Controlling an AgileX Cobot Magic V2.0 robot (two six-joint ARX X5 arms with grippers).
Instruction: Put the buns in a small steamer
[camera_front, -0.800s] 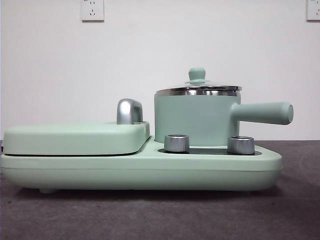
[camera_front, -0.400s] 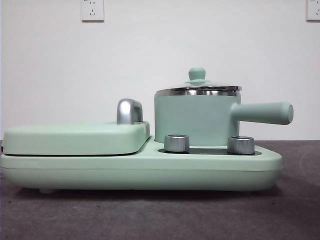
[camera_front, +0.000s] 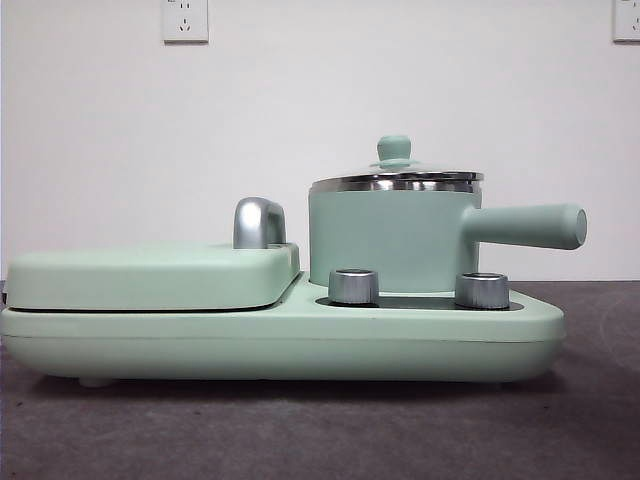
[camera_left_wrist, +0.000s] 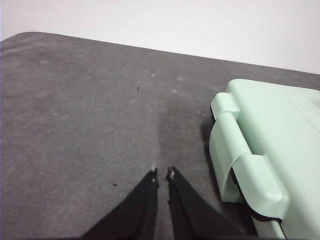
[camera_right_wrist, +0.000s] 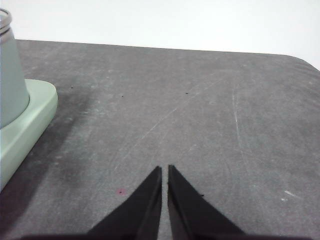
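Observation:
The small steamer (camera_front: 395, 238) is a mint-green pot with a long side handle, a steel rim and a glass lid with a green knob. It stands on the right half of a mint-green cooker base (camera_front: 280, 340), lid on. Its wall (camera_right_wrist: 10, 75) also shows in the right wrist view. The buns are out of view. My left gripper (camera_left_wrist: 162, 174) hangs shut over bare grey table beside the base's hinged end. Over bare table on the steamer's side, my right gripper (camera_right_wrist: 165, 170) is shut too, holding nothing.
A flat mint-green griddle (camera_front: 150, 275) with a chrome handle (camera_front: 258, 222) lies closed on the base's left half; its hinged end (camera_left_wrist: 260, 165) shows in the left wrist view. Two chrome knobs (camera_front: 353, 286) sit in front of the steamer. A white wall stands behind.

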